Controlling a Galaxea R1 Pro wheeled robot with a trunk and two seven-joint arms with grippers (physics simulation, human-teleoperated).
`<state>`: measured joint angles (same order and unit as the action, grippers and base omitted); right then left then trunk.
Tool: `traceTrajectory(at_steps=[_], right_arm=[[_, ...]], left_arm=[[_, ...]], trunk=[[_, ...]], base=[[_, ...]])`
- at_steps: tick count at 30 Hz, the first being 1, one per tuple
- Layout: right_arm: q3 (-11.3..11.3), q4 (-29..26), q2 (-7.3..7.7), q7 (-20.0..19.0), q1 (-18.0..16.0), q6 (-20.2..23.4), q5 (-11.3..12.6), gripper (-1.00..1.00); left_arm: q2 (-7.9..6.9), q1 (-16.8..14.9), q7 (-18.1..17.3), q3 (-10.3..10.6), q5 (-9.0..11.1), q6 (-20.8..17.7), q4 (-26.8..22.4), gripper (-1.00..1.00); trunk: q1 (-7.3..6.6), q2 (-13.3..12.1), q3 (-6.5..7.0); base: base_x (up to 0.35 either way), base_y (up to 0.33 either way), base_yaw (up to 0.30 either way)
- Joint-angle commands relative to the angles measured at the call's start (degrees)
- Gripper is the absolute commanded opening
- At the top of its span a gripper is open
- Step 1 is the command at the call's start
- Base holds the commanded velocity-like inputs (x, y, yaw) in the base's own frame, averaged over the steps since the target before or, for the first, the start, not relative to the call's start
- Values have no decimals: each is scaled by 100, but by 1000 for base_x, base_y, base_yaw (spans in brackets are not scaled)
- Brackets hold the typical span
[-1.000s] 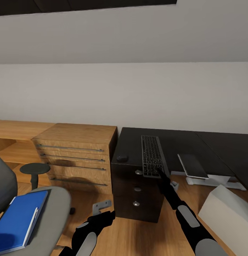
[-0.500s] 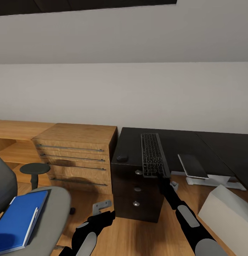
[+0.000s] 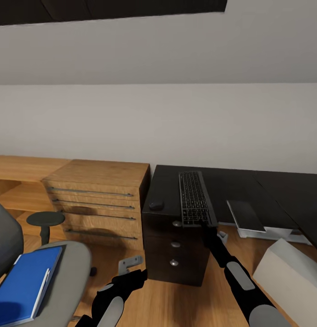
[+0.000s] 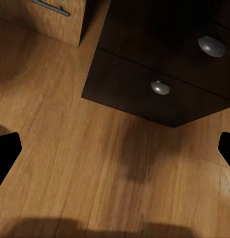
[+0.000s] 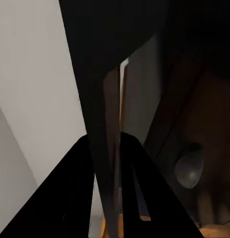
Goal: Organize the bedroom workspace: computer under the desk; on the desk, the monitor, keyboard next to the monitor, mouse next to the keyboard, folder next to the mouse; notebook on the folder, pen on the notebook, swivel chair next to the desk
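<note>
Across the black desk point(image 3: 231, 181), lengthwise from front edge toward the wall: so lies the keyboard point(image 3: 193, 196), long axis running away from the robot, near short end just past the desk front above the top drawer knob point(image 3: 177, 223), far end nearly at the wall. Compared with a second ago, slid a little deeper onto the desktop, with less overhang over that knob; also a small tilt of the whole view, so a head move and no shift of the furniture. Judged nearly placed, yet probably in need of turning to sit next to a monitor. Pinched at that near end by the right gripper point(image 3: 206, 223), fingers point(image 5: 70, 198) closed flat on the thin slab. At the left, on the grey swivel chair point(image 3: 72, 272), still waiting: the blue folder point(image 3: 26, 281). At the right, on the floor, the light grey computer point(image 3: 290, 272). Low over bare wood floor before the drawers, the left gripper point(image 3: 135, 274), spread wide and holding nothing. Smallest, just beside the keyboard on the desk's left edge: the black mouse point(image 3: 155, 205).
</note>
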<state>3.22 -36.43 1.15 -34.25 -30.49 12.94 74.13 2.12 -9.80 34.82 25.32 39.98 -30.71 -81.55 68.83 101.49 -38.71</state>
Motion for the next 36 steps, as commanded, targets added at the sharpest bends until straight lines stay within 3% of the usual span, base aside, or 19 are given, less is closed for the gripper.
traceTrajectory(at_steps=[1,5,16,20,23,25,28,30,31,33,36], right_arm=[[-1,-2,-1,-13,-5,66,75,-100],[-33,-34,-1,-20,-8,81,71,-100],[-15,-1296,36,137,192,336,88,-100],[-8,-2160,47,819,524,917,92,-100],[1,-3834,55,2097,1262,1367,87,-100],[2,-4281,53,2300,1453,1420,86,-100],[1,-4505,49,2395,1561,1454,113,-100],[2,-4549,46,2422,1606,1473,424,-100],[3,-4523,46,2427,1628,1478,833,-100],[1,-4391,48,2427,1642,1476,1391,-100],[3,-4246,56,2429,1649,1482,1890,-100]], left_arm=[[-1,-5,57,7,54,-6,-6,100],[-1,-5,60,8,54,1,-6,100],[-1,-5,69,13,53,3,-9,100],[-1,-5,69,16,54,3,-10,100],[-1,-5,69,17,52,3,-10,100],[-1,-5,66,17,53,3,-10,100],[-1,-5,62,17,53,3,-10,100],[-1,-5,61,17,54,-2,-8,100],[-1,-5,61,17,54,-4,-7,100],[-1,-5,65,17,54,-5,-4,100],[-1,-5,68,17,54,-4,-2,100]], trunk=[[-23,-39,13],[-111,-199,85],[-353,-640,282],[-440,-801,354],[-506,-921,408],[-528,-961,426],[-528,-961,426],[-528,-961,426],[-528,-961,426],[-528,-961,426],[-528,-961,426]], base=[[0,0,0],[0,0,0],[0,0,0],[0,0,0],[0,0,0],[0,0,0],[0,0,0],[0,0,0],[0,0,0],[0,0,0],[0,0,0]])
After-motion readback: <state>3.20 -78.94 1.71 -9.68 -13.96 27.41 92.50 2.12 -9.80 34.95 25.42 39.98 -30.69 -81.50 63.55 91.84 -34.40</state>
